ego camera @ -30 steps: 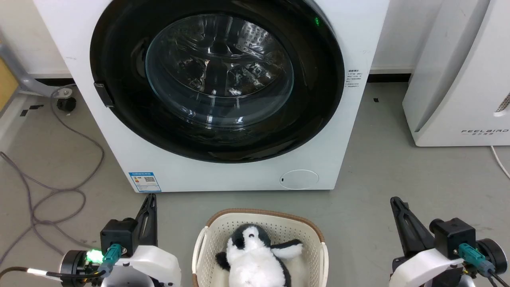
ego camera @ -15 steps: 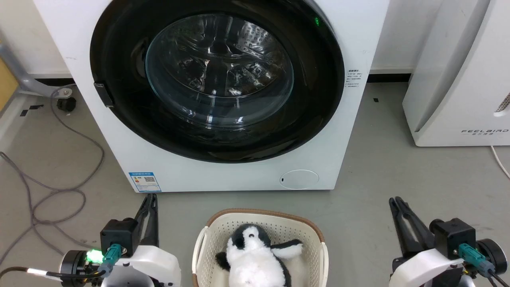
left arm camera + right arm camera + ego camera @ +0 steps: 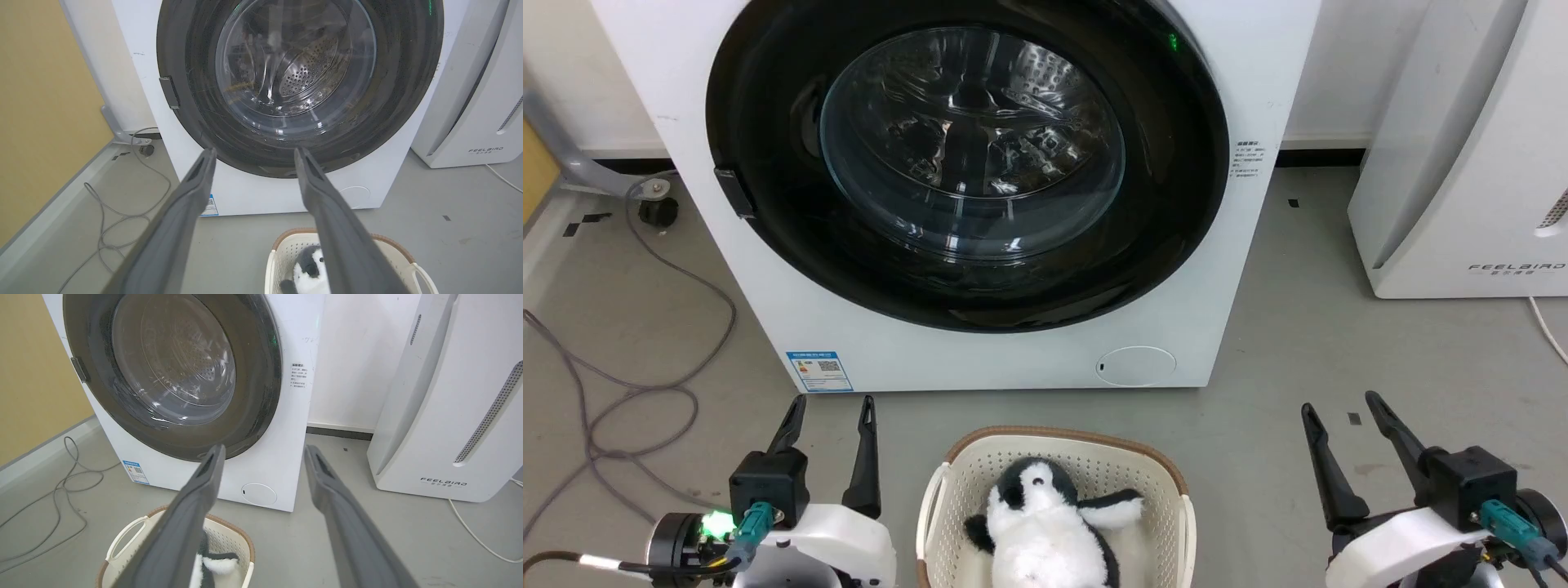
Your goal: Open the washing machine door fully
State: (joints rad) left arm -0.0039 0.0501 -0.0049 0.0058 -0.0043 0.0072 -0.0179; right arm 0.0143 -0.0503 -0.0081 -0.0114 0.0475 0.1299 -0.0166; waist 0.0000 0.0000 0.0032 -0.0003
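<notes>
The white washing machine [image 3: 980,359] stands straight ahead, with a blue label and a small round flap low on its front. Its round door [image 3: 1176,220] lies flat against the front, a glossy black rim around a clear bulging glass bowl, a small dark latch tab at the left rim. The door [image 3: 196,110] shows large in the left wrist view and the door [image 3: 261,396] slanted in the right wrist view. My left gripper [image 3: 831,402] hangs open at the lower left, well short of the machine. My right gripper [image 3: 1340,400] is open at the lower right, holding nothing.
A cream laundry basket [image 3: 956,482] with a black-and-white plush penguin [image 3: 1045,523] sits on the floor between my arms. A white FEELBIRD appliance [image 3: 1470,163] stands at the right. Grey cables [image 3: 629,392] loop on the floor at the left, beside a yellow panel [image 3: 41,102].
Both grippers, shut a second ago, have spread their fingers open. The door and the basket have not moved.
</notes>
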